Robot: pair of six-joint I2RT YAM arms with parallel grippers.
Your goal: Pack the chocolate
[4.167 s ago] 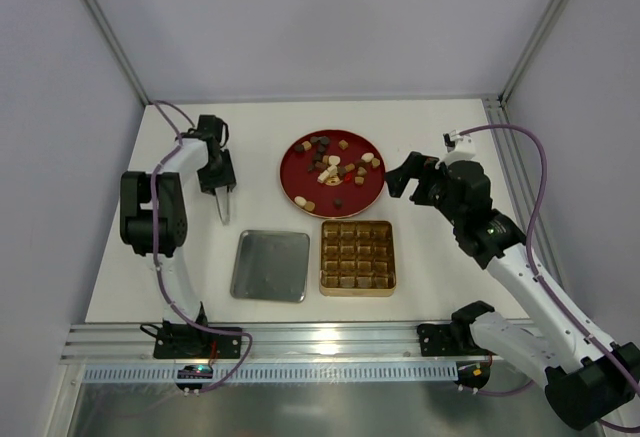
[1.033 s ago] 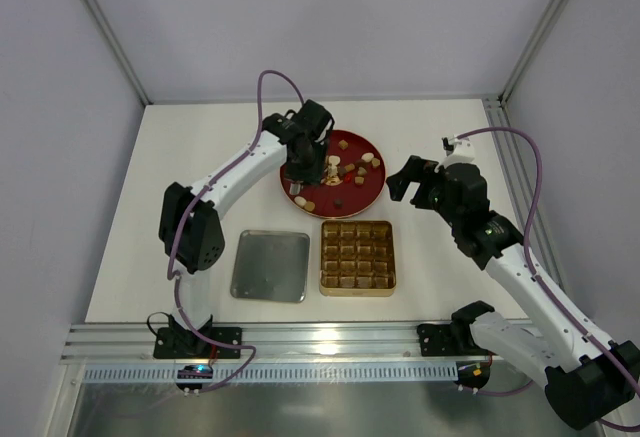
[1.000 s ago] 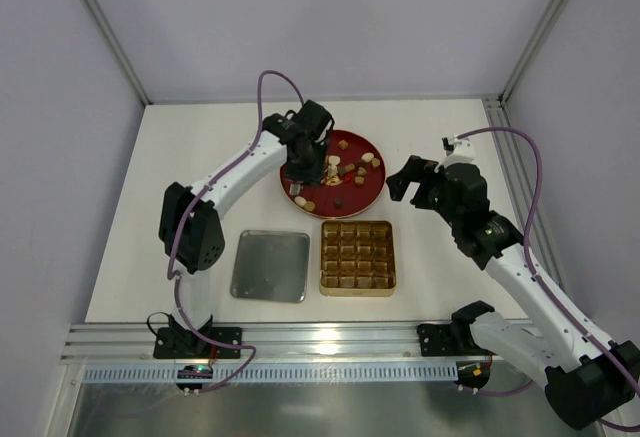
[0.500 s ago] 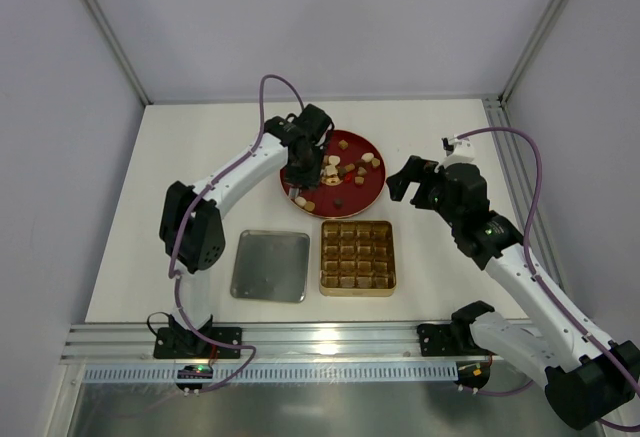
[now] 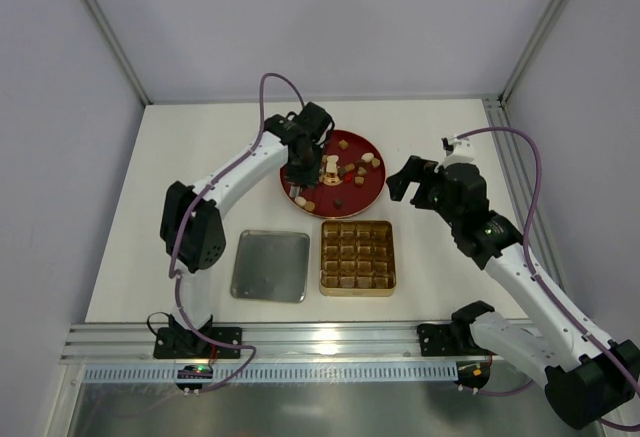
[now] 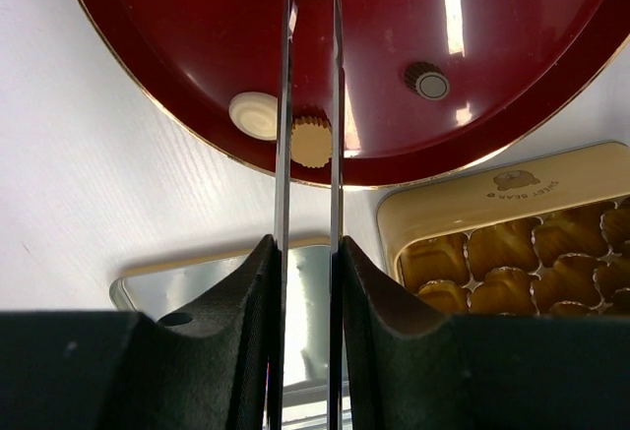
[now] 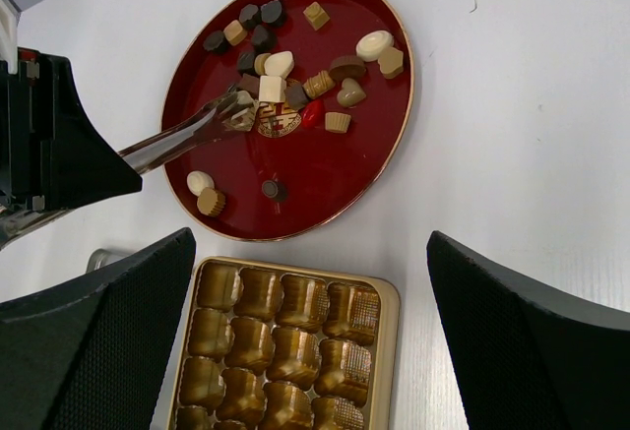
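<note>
Over the last few seconds the left arm has swung in from the far-left side of the worktop (image 5: 400,122), and the long thin metal tongs in its grip now reach across the round red plate (image 7: 325,169). The right arm has not shifted; it hangs to the right of the plate.

From where I stand, the tongs run in from the plate's left side. Their tips end among the cluster of pieces near its middle, just beside a square cream piece (image 7: 271,89). Seen from the left wrist, the two blades stand only a narrow slit apart, with a bit of cream showing between the tips. I cannot tell whether they have actually pinched it or only straddle it.

The right fingers (image 7: 522,332) are spread wide, one at each side of their camera's view, holding nothing.

All the chocolate (image 7: 279,63) lies on the plate, dark, caramel and cream pieces mostly bunched toward the far half. A round cream piece (image 6: 254,115) and a ridged caramel one (image 6: 312,141) sit side by side by the plate's near-left rim, and a small dark round one (image 6: 426,81) lies alone to their right.

Just near of the plate sits the square gold tin (image 5: 357,257) with its grid of cells. A flat silver tray (image 5: 271,266) lies to the left of the tin.
</note>
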